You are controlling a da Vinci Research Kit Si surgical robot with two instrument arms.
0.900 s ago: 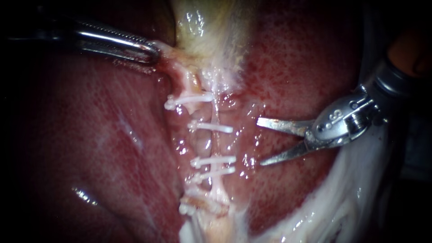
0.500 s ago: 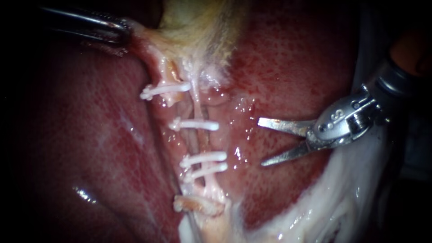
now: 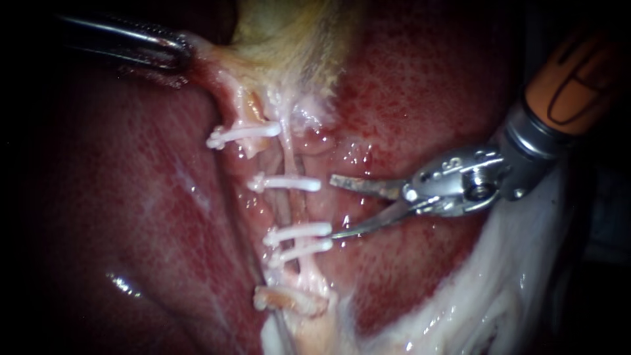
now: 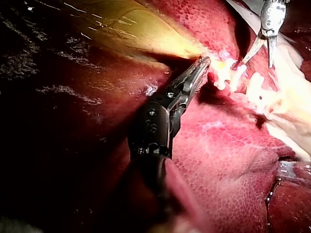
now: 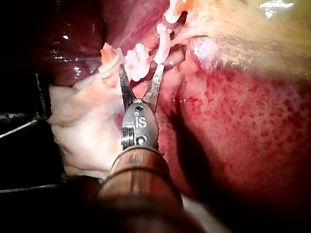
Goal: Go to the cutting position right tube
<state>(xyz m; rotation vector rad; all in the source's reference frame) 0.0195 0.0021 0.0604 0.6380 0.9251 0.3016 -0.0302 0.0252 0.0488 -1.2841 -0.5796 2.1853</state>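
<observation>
My left instrument (image 3: 179, 54) comes in from the upper left, its jaws shut on the pale tissue at the gallbladder's (image 3: 289, 33) lower end and holding it taut. A thin pale tube (image 3: 297, 207) runs down from there, crossed by several white clips (image 3: 287, 183). My right instrument (image 3: 332, 207) has two blades, open, with their tips just right of the tube, level with the gap between the second and third clips. In the right wrist view the open blades (image 5: 141, 70) flank the clips (image 5: 138, 63). The left wrist view shows the shut jaws (image 4: 202, 64) beside the clips (image 4: 233, 77).
Red liver (image 3: 131, 197) lies on both sides of the clipped strip. A cut stump (image 3: 289, 299) sits below the lowest clip. White fatty tissue (image 3: 486, 289) spreads at the lower right, under the right instrument's shaft (image 3: 572, 79).
My left instrument has pulled the gallbladder end and the upper clips to the left. My right instrument has then moved left, bringing its open blades close to the tube.
</observation>
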